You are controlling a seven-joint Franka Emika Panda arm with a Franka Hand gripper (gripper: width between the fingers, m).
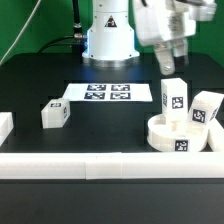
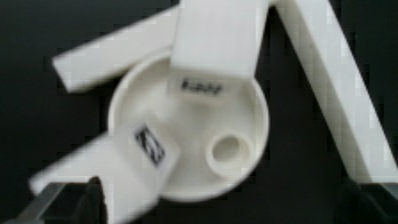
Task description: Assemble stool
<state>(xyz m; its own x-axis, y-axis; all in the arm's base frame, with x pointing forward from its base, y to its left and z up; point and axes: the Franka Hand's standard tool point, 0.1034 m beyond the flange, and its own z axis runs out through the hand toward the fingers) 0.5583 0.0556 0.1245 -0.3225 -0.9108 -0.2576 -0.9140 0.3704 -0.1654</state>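
The round white seat [image 1: 168,131] lies at the exterior view's right, close to the front rail. One white tagged leg stands upright in it, nearer the middle [image 1: 174,97], and one leans tilted against its rim further right [image 1: 206,108]. A third leg [image 1: 55,114] lies loose on the black table at the left. My gripper [image 1: 172,64] hangs open and empty just above the nearer-middle leg. The wrist view looks down on the seat [image 2: 187,115] with an open hole [image 2: 228,151], one leg [image 2: 217,40] and a tagged leg [image 2: 121,168]. My gripper [image 2: 217,208] holds nothing.
The marker board [image 1: 105,92] lies in front of the robot base [image 1: 108,35]. A long white rail [image 1: 100,165] runs along the front edge and shows in the wrist view [image 2: 331,85]. Another white block [image 1: 4,126] sits at the far left.
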